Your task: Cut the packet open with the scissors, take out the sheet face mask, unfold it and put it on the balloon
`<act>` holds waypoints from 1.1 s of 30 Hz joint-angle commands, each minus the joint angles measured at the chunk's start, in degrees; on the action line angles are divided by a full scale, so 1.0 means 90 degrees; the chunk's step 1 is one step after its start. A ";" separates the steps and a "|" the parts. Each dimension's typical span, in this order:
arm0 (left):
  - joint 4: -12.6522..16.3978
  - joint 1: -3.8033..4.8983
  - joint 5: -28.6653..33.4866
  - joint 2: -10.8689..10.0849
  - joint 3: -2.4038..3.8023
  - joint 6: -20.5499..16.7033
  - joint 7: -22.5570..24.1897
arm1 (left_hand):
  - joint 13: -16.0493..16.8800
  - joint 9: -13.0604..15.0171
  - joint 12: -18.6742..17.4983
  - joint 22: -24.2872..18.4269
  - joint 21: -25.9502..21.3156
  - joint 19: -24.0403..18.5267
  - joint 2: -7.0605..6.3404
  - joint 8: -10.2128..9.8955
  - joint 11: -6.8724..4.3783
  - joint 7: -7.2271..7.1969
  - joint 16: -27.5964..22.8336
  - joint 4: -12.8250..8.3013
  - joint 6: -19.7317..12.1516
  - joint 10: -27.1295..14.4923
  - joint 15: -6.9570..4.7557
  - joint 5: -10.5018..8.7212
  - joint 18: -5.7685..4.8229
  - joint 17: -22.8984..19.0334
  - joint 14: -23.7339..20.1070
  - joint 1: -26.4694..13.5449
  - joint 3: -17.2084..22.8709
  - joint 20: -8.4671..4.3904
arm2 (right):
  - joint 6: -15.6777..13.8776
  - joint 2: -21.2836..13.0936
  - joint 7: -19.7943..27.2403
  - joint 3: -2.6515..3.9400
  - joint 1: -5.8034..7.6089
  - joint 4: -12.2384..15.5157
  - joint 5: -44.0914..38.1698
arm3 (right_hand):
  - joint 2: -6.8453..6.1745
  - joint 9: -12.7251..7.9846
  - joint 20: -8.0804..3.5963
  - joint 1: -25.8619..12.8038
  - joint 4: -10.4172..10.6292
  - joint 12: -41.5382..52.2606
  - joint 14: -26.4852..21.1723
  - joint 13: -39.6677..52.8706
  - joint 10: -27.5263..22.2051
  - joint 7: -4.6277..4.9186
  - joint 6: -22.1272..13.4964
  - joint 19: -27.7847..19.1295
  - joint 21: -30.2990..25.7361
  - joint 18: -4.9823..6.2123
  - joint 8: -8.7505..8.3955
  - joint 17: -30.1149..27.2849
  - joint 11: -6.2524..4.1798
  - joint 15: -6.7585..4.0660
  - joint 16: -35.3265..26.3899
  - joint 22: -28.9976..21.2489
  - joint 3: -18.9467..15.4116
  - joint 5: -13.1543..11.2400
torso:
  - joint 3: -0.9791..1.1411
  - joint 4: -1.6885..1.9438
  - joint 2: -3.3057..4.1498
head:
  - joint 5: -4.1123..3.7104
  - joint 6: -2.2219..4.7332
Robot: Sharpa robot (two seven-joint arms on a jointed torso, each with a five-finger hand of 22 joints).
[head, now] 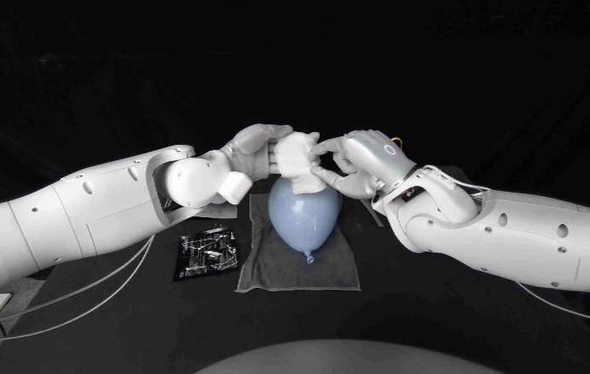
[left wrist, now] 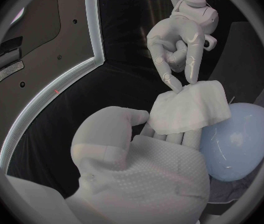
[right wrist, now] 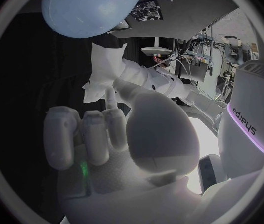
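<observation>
Mask (head: 295, 158) folded, over far end of balloon (head: 301, 212) | it lies across left hand's open fingers | right hand (head: 359, 165) fingertips on its corner, can't tell if pinched | we judge it limp, light, slippery, tearable: take one edge layer

Pale blue balloon (head: 301, 212): smooth rubber skin, glossy, bright highlights on flank. White folded sheet face mask (head: 297, 159): soft, matt, cloth-like, lightly creased. Grey rectangular cloth mat (head: 264, 267) under balloon: matt, limp, towel-like. Black printed packet (head: 206, 253): crinkled film, slight sheen. Black table (head: 442, 331): dull, matt. Left hand (left wrist: 150, 179): silver, matt skin, fine dotted texture over palm. Right hand (head: 359, 163): same silver, smooth, satin. White arm shells (head: 99, 212): hard plastic, glossy.
</observation>
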 commanded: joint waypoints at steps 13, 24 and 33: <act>0.0025 0.0016 0.0118 0.0015 0.0016 0.0141 0.0119 | -0.0005 0.0007 -0.0020 0.0011 -0.0023 0.0030 0.0014 0.0030 -0.0001 0.0435 0.0003 -0.0009 -0.0027 -0.0007 0.0028 -0.0004 0.0073 -0.0002 0.0029 0.0069 -0.0039 -0.0017 | 0.0275 -0.0037 -0.0105 -0.0003 -0.0087 0.0009 -0.0241 | -0.0019 -0.0023 0.0049 0.0050 0.0032 0.0055 0.0666 0.1353 0.0425 -0.0046 0.0220 0.0343 0.0038 0.0006 0.0015 0.1677 -0.0006 0.0017 0.0026 0.1261 -0.0063 -0.0013 | -0.0003 0.0006 0.0001 | 0.0001 -0.0022; 0.0025 0.0016 0.0132 0.0004 0.0016 0.0144 0.0117 | -0.0007 0.0007 -0.0024 0.0014 -0.0015 0.0045 0.0018 0.0027 0.0003 0.0442 0.0000 -0.0009 -0.0035 -0.0018 0.0028 -0.0004 0.0074 -0.0002 0.0029 0.0079 -0.0038 -0.0019 | 0.0235 -0.0059 -0.0037 -0.0004 -0.0138 0.0023 -0.0333 | -0.0031 -0.0029 0.0046 0.0056 0.0030 0.0047 0.0666 0.1348 0.0422 -0.0050 0.0231 0.0340 0.0032 0.0008 0.0013 0.1677 -0.0012 0.0012 0.0026 0.1258 -0.0073 -0.0013 | -0.0004 0.0004 0.0000 | 0.0012 -0.0035; 0.0037 0.0016 0.0134 0.0003 0.0016 0.0162 0.0101 | -0.0007 0.0007 -0.0024 0.0014 -0.0015 0.0045 0.0018 0.0027 0.0003 0.0442 0.0000 -0.0009 -0.0035 -0.0018 0.0028 -0.0004 0.0074 -0.0002 0.0029 0.0079 -0.0038 -0.0019 | 0.0214 -0.0036 -0.0146 -0.0004 -0.0150 -0.0062 -0.0454 | -0.0114 -0.0065 0.0039 0.0061 0.0024 0.0014 0.0666 0.1331 0.0406 -0.0039 0.0201 0.0322 -0.0011 0.0018 -0.0033 0.1677 -0.0008 0.0007 0.0026 0.1238 -0.0125 -0.0013 | -0.0003 0.0006 0.0002 | 0.0007 -0.0033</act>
